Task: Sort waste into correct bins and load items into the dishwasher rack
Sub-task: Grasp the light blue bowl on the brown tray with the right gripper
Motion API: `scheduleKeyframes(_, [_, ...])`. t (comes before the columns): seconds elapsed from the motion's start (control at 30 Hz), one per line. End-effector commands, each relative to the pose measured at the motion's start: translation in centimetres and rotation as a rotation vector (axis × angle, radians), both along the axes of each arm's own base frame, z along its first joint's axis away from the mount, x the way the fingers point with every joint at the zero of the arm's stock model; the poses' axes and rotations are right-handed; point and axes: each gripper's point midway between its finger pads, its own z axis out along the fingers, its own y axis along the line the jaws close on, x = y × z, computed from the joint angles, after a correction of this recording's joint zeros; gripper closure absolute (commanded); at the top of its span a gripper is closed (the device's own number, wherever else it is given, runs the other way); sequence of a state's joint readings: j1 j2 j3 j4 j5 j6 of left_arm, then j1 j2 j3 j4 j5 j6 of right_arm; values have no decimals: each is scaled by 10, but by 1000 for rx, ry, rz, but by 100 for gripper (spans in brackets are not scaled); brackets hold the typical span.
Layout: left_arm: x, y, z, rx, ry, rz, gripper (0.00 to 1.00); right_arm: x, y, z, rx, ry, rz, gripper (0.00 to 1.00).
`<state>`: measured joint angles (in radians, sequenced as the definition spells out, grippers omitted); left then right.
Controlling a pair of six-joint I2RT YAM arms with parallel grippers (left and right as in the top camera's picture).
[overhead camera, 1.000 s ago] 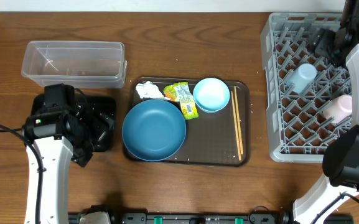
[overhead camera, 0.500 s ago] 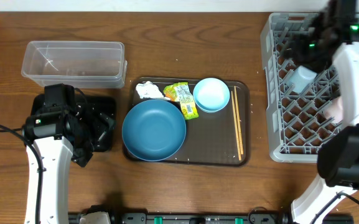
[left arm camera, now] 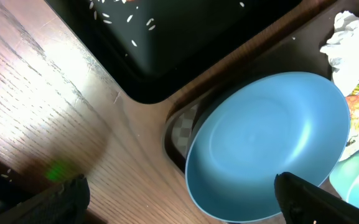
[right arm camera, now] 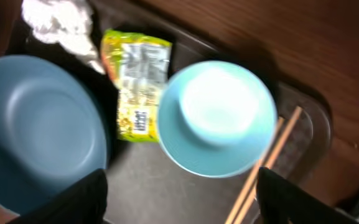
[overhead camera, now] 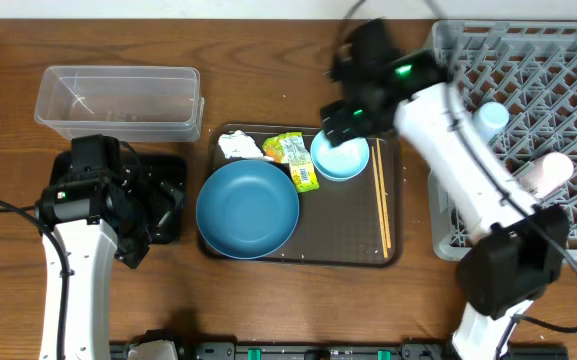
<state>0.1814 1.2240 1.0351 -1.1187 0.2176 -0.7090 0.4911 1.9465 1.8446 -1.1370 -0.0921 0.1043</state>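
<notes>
Though side by side, the chopsticks (overhead camera: 383, 195) run front-to-back beside the bowl (overhead camera: 340, 160).

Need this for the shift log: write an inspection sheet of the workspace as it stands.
Surface: wooden table.
Job's things: large round dark-blue plate, small light-blue bowl, thin wooden chopsticks, crumpled white tissue and green-and-yellow wrapper lie on the brown serving tray. The light-blue cup and whitish cup are in the grey dishwasher rack. A few rice grains are in the black tray. The clear plastic tub is at the far left. No carrot seen.
Clutter: nothing seen.
Grippers: left gripper open, near the black tray and plate; right gripper open above the bowl. Fingers hold nothing.
Cables: black cable by the left arm.
Surroundings: nothing seen.
</notes>
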Motion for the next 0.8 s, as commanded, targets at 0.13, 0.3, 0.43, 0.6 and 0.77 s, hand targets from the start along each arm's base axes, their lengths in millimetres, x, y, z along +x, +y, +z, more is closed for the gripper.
scheduleKeyframes(0.13, [3,2,4,17,-11,-5,2,3,21,-50,-171,-20,-41,39])
scheduleKeyframes(0.3, [3,2,4,17,-11,-5,2,3,29,-86,-195,34,-66,46])
scheduleKeyframes(0.43, [3,2,4,17,-11,-5,2,0,30,-108,-224,75,-69,57])
scheduleKeyframes(0.6, [3,2,4,17,-11,-5,2,-3,28,-124,-243,104,-76,66])
scheduleKeyframes(0.77, [3,2,4,17,-11,-5,2,-4,30,-125,-244,105,-71,68])
